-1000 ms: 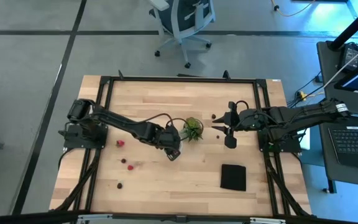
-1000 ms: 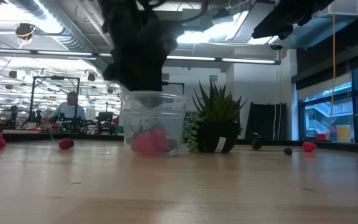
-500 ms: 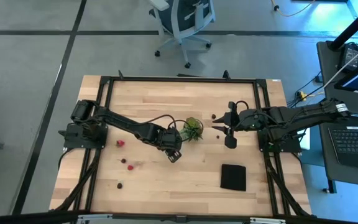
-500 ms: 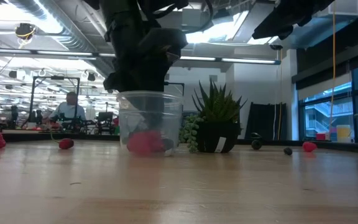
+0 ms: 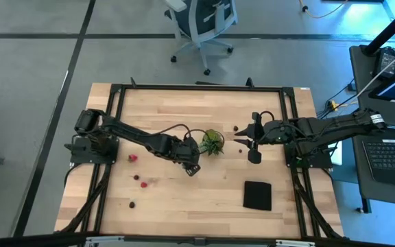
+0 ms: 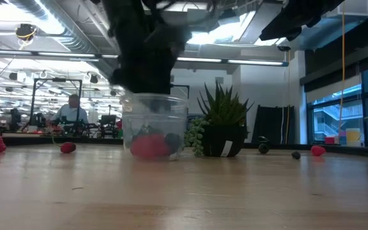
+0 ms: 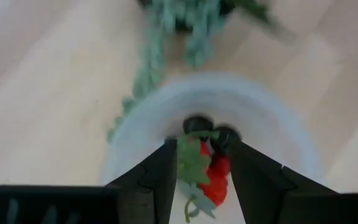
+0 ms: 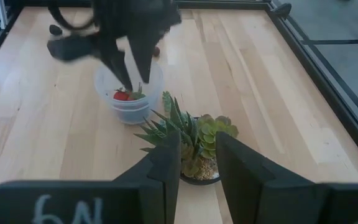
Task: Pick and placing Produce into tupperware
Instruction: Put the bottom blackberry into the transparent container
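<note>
- A pale wooden table in a dark metal frame stands on a grey floor, with a white office chair beyond its far edge; the low view looks across it into a bright workshop where a person sits far back.
- The tupperware, a clear round tub, stands near the table's middle, just beside a green potted plant.
- Inside the tub lie a red strawberry piece with green leaves and 2 dark round berries.
- The left gripper hangs right over the tub's mouth, its 2 fingers apart with a narrow gap between them; nothing is clamped, and the strawberry shows through the gap below.
- The right gripper hovers on the other side of the plant, away from the tub. Its fingers stand a little apart with nothing between them.
- More produce lies loose on the table: 2 red pieces on the left arm's side, and a few dark and red pieces near the right gripper.
- A flat black square lies towards the near edge on the right arm's side, well apart from the tub.
</note>
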Tool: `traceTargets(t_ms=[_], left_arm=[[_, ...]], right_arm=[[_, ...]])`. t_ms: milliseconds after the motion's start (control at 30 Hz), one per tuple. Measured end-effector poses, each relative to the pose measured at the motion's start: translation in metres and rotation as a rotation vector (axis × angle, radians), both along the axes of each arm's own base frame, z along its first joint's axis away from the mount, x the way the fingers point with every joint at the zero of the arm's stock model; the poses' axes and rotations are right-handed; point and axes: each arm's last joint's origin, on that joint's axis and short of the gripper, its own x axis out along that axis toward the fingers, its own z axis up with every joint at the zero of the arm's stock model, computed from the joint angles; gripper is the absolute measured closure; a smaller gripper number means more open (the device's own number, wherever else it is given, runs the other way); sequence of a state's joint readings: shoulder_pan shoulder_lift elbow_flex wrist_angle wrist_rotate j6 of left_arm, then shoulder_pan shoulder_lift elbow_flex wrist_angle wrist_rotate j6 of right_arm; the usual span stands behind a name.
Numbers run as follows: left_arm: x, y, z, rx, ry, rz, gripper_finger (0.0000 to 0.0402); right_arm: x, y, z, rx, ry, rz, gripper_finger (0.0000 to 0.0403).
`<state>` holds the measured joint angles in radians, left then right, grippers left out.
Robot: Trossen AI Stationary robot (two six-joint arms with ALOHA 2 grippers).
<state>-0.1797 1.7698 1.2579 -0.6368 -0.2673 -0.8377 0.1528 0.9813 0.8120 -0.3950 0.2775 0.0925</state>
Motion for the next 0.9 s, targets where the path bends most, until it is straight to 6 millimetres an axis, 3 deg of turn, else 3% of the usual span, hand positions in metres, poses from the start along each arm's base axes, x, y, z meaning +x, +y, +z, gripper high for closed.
traceTargets(t_ms=[233,467,700,900], left_arm=[[-0.030,-0.006,0.054,0.004,-0.099,-0.096,0.0264],[-0.074,-0.029,0.087,-0.125,-0.093,-0.115,0.0264],[-0.113,-0.056,0.082,-0.130,0.129,-0.058,0.0264],[-0.130,-0.079,0.072,-0.184,0.257,0.049,0.0264]], right_arm=[[0.000,0.000,0.000,0.004,0.003,-0.003,0.0299],[-0.001,0.000,-0.002,0.005,0.019,-0.005,0.0299],[-0.001,0.000,-0.001,0.004,0.013,-0.005,0.0299],[-0.001,0.000,-0.001,0.006,0.011,-0.005,0.0299]])
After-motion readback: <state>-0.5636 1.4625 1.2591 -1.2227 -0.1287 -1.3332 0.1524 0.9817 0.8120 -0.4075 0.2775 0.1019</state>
